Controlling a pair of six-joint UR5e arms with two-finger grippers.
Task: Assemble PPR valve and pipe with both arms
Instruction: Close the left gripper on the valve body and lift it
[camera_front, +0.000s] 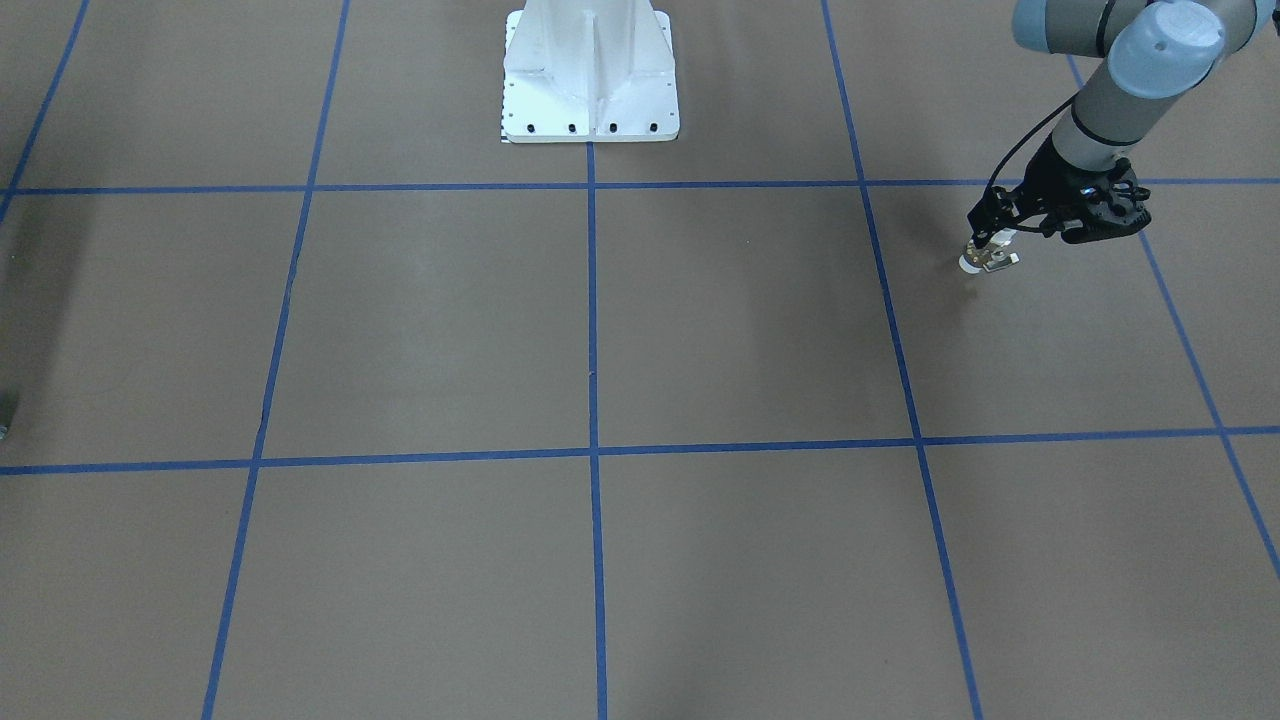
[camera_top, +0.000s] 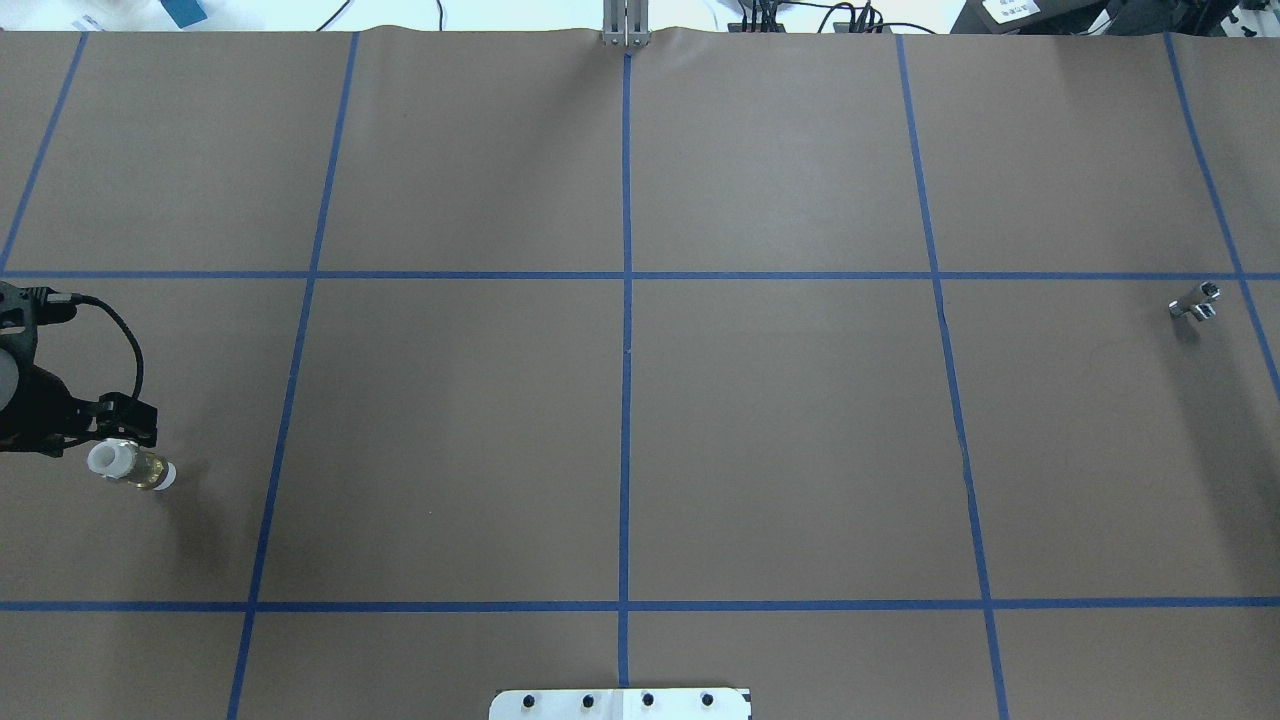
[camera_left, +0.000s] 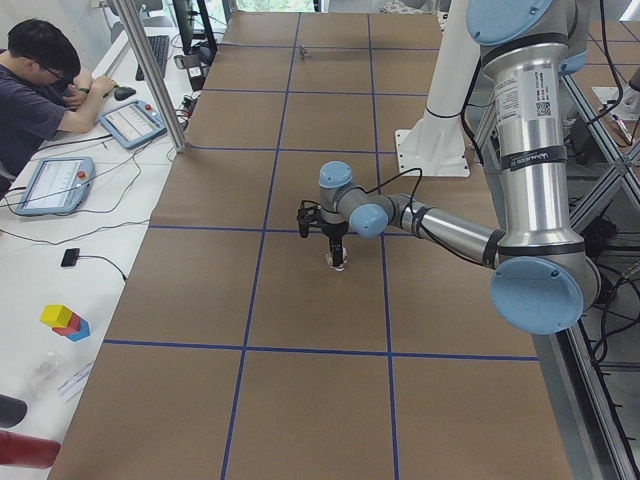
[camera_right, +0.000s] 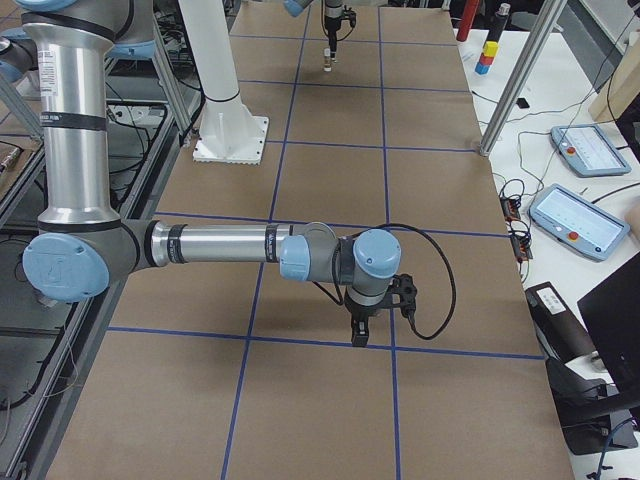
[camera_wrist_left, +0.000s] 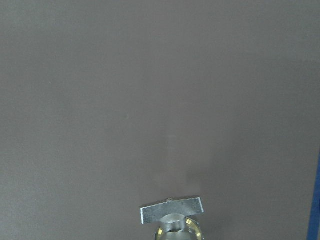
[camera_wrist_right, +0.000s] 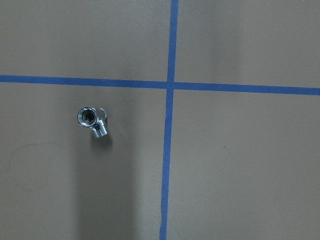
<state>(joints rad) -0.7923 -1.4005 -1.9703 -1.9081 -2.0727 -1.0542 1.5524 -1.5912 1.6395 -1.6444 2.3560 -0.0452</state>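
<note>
**PPR valve** (camera_top: 132, 467). Sits at the left end of the table (camera_top: 780, 430), in the leftmost column and middle row of the blue tape grid (camera_top: 626, 400). Lies crosswise, with a white collar at each end and a brass body between. Rests on the brown paper. Shows its flat handle tab (camera_wrist_left: 171, 210) at the bottom edge of the left wrist view, brass body just beneath.

**Left gripper** (camera_front: 985, 248). Open above the valve, fingers pointing down. Carried by the left arm (camera_front: 1110, 100), which reaches in from the left side.

**Pipe** (camera_wrist_right: 93, 120). Lies on the paper at the far right end, well apart from the valve, just left of the rightmost tape line. Silvery, with one open round end facing up and a short threaded stub off its side.

**Right gripper** (camera_right: 359, 338). Points straight down over the right end of the table. Shows only in the right side view, so impossible to tell whether open or closed. Mounted on the right arm (camera_right: 210, 245), stretched out level.

**Pedestal** (camera_front: 590, 80). White, bolted down at the robot's edge, mid-table.

**Operator** (camera_left: 35, 90). Seated at a desk along the far side.
</note>
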